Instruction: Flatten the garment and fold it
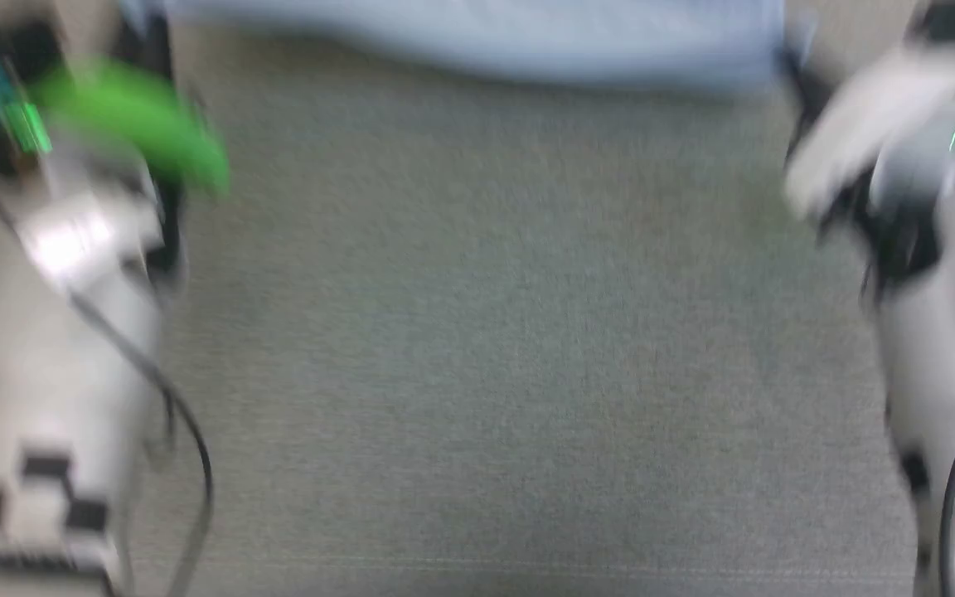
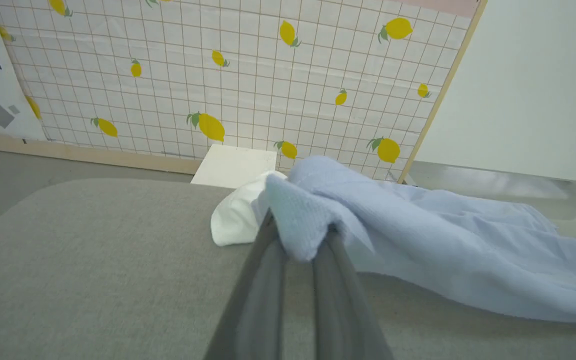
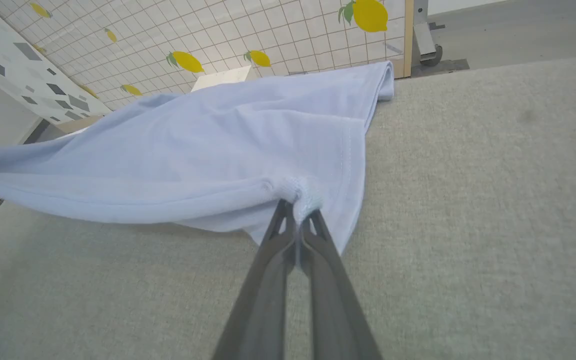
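Note:
The garment (image 3: 208, 145) is a light blue knit shirt, stretched between my two grippers above the grey padded table (image 3: 493, 200). My right gripper (image 3: 298, 207) is shut on a bunched bit of its hemmed edge. In the left wrist view my left gripper (image 2: 300, 240) is shut on a fold of the garment (image 2: 443, 240), with a white flap of cloth just left of the fingertips. The head view is blurred; the garment (image 1: 527, 41) runs as a pale blue band along the top edge, between both pale forearms.
A lemon-patterned gridded panel (image 2: 248, 75) stands behind the table, with a grey-shape patterned panel (image 3: 13, 70) beside it. A white block (image 2: 235, 165) lies at the table's far edge. The bare grey table (image 1: 477, 348) stretches between my arms.

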Tool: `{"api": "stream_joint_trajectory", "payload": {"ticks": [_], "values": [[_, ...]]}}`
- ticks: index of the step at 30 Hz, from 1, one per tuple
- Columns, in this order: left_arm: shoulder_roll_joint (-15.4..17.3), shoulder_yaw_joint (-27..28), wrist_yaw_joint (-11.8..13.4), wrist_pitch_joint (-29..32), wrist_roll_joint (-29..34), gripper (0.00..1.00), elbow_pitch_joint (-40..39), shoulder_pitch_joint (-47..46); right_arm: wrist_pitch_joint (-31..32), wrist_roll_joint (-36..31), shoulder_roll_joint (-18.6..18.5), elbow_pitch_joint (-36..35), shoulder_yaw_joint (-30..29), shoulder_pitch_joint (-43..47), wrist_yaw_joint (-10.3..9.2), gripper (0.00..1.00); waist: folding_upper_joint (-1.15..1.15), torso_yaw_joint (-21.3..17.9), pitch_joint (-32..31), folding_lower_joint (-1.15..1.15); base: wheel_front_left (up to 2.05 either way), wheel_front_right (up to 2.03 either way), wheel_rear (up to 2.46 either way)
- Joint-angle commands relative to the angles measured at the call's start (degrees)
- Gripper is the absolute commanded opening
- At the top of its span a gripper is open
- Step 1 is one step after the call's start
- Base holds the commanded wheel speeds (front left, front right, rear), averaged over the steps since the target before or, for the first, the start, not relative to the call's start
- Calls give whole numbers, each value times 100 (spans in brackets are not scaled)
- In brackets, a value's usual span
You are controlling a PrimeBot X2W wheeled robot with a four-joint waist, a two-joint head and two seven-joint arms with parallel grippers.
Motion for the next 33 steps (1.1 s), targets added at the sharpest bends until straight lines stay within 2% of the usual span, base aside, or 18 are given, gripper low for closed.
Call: {"api": "stream_joint_trajectory", "payload": {"ticks": [1,6,9,15,20,26,33], "values": [[-62,55,-32,-26,-180,0,-76,447,-22,190,-77,-111,59,381,-8,0,0,346,-1169,1,0,0,0],[-267,228,-73,189,-844,0,-456,2105,-3,626,-357,-525,236,1830,-8,0,0,258,-1686,1,0,0,0],[-264,285,35,508,-1100,0,-775,2998,36,789,-433,-769,178,2549,-8,0,0,186,-1891,1,0,0,0],[-166,334,386,1410,-1584,0,-1638,4628,296,832,-512,-1382,38,3899,-8,0,0,40,-2057,1,0,0,0],[-88,487,886,2031,-1960,0,-2436,5698,828,727,-435,-1786,-258,4731,-8,0,0,-54,-2046,1,0,0,0],[-43,563,1306,2308,-2077,0,-3248,6373,1292,520,-261,-2181,-526,5186,-8,0,0,-138,-2001,1,0,0,0],[51,630,1422,2099,-1874,0,-3927,6322,1530,370,-173,-2601,-621,5039,-8,0,0,-162,-1976,1,0,0,0]]}}
